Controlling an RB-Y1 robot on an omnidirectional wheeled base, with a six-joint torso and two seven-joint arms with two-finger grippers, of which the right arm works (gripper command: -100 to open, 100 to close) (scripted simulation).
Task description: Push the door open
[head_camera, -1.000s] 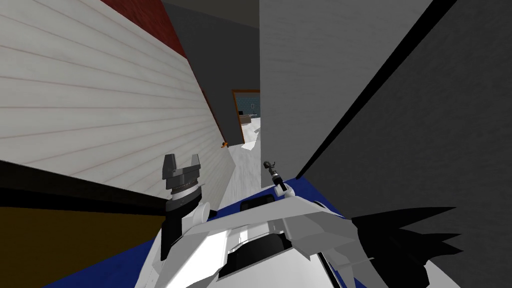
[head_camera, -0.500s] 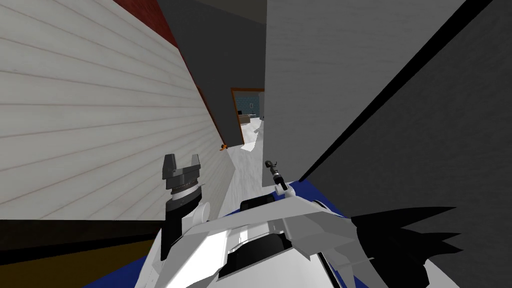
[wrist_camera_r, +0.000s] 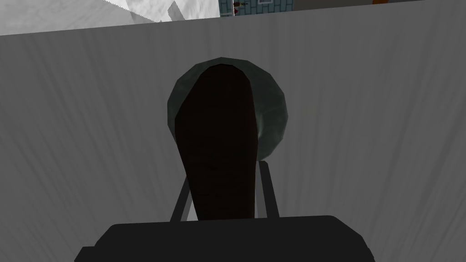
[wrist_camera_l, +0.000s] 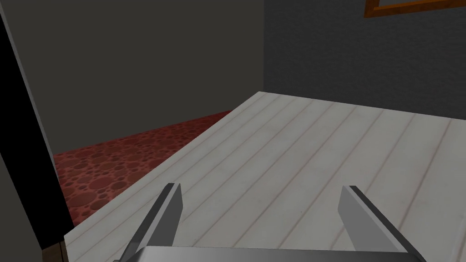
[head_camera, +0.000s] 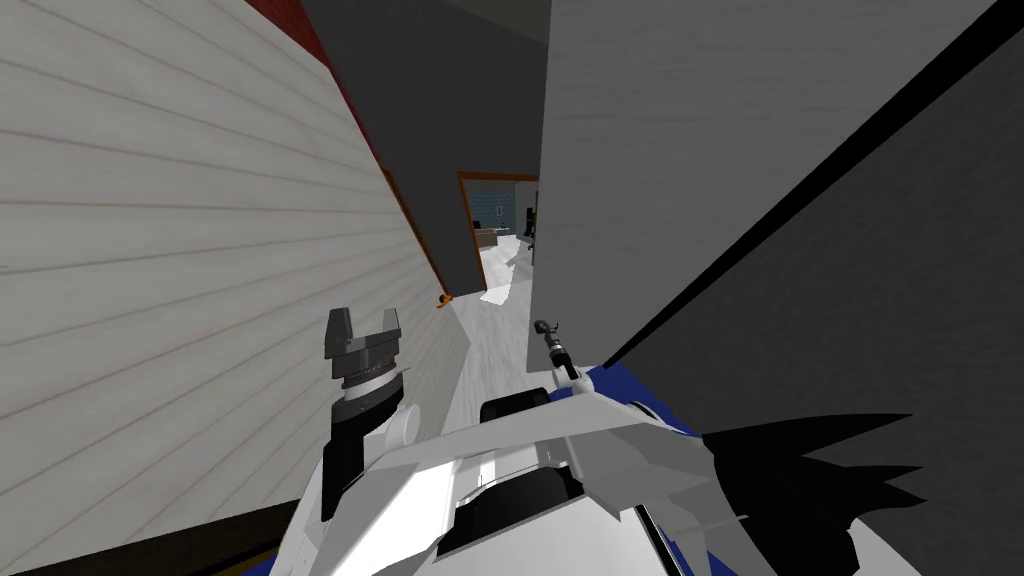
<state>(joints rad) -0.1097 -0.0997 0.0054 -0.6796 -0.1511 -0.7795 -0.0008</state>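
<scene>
Gripping the dark door handle point(wrist_camera_r: 214, 136), the right gripper point(head_camera: 545, 327) has both fingers clenched on the handle's sides. The handle runs straight out from the gripper body, with a round grey-green plate point(wrist_camera_r: 275, 113) behind it on the grey door point(head_camera: 650, 170). The handle sits low at the door's free edge. Past that edge are a pale floor point(head_camera: 490, 340) and an orange-framed doorway point(head_camera: 462, 230). The left gripper point(wrist_camera_l: 260, 187) is released, fingers wide, over a white planked surface point(wrist_camera_l: 318, 150), well apart from the door.
</scene>
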